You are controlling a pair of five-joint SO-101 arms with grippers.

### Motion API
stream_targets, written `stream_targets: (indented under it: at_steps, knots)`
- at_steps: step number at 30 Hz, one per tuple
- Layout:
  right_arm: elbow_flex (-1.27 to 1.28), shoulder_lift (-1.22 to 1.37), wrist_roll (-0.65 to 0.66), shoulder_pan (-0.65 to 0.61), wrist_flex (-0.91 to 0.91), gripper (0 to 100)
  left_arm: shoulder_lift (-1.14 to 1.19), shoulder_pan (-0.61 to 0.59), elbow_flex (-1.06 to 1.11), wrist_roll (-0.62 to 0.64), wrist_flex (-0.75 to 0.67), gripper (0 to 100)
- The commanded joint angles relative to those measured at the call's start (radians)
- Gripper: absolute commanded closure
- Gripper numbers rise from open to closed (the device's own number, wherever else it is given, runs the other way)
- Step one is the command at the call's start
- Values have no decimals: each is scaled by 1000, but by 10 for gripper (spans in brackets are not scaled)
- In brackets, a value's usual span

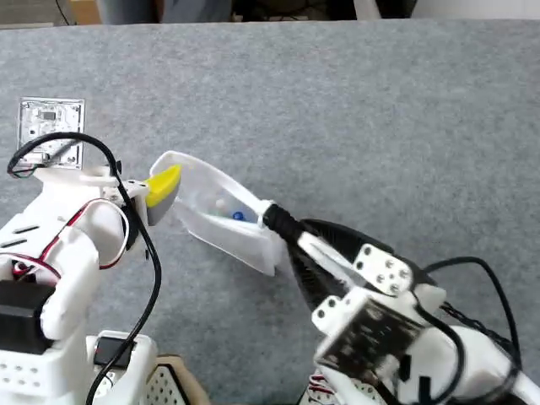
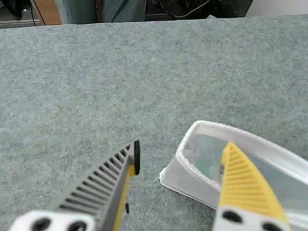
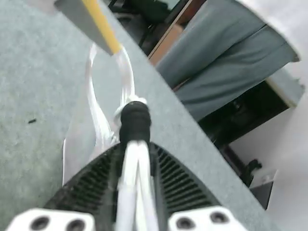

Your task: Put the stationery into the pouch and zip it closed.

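The right gripper [image 1: 276, 219] clamps one end of the translucent pouch [image 1: 215, 211] on the table [image 1: 380, 126] — the left gripper [image 2: 183, 151], spread wide over its mouth, should pinch the rim squarely, keeping it taut.

left wrist view: pouch [image 2: 202, 166] running off frame edge, left gripper [image 2: 183, 151] yellow finger [image 2: 243, 180] covering part of opening. contents [image 1: 237, 216] showing as blue-white specks through pouch wall, too small to identify. pouch end disappearing between right gripper [image 3: 136, 144] fingers. left arm [image 1: 51, 287], right arm [image 1: 405, 337] getting cropped at high view bottom edge.
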Motion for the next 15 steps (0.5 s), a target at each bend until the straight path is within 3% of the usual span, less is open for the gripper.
stream_targets:
  at_steps: [1,11,15]
  knots:
    - [-65,1,6,-12,2,986,-6,-5,-44,0,5,710]
    - [-30,1,6,-15,37,986,-8,-4,-27,-6,5,723]
    - [31,1,6,-31,51,985,-8,-4,5,-9,2,854]
